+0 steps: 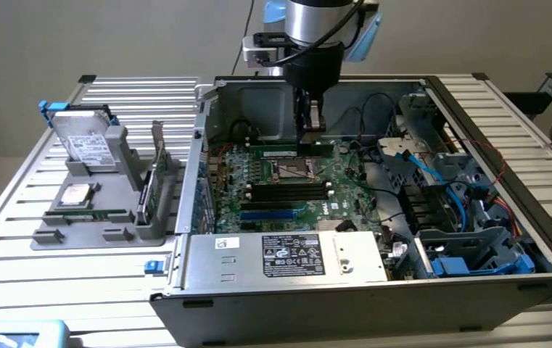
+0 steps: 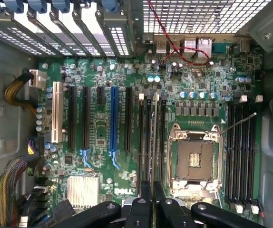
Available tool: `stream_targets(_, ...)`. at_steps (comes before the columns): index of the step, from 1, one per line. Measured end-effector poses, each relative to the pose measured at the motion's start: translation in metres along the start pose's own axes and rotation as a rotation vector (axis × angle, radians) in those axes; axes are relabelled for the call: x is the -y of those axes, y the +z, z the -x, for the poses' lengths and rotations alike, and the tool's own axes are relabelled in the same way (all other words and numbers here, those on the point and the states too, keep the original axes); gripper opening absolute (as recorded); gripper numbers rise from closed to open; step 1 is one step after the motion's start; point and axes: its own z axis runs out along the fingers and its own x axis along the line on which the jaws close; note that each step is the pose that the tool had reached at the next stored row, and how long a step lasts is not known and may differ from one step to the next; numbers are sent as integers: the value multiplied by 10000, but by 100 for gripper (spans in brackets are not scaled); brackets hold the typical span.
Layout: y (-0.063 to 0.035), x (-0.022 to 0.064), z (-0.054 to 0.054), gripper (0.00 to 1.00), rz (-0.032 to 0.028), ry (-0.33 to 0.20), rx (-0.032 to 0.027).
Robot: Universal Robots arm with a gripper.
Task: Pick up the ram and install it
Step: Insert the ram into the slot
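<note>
Within the pincer (image 2: 152, 194), ram (image 2: 152, 142) edge-on, chips hidden

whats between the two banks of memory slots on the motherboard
The CPU socket lies between them, with a bank on each side; the wrist view shows it plainly.

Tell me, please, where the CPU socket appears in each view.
Exterior view: the CPU socket sits mid-motherboard, between the memory-slot banks.
Wrist view: the CPU socket sits between the same memory-slot banks.
Shared landmark: the long blue expansion slot.
</note>
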Motion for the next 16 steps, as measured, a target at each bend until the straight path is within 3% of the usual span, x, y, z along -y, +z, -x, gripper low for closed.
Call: stream_targets(16, 131, 0, 6, 13, -1, -1, -11)
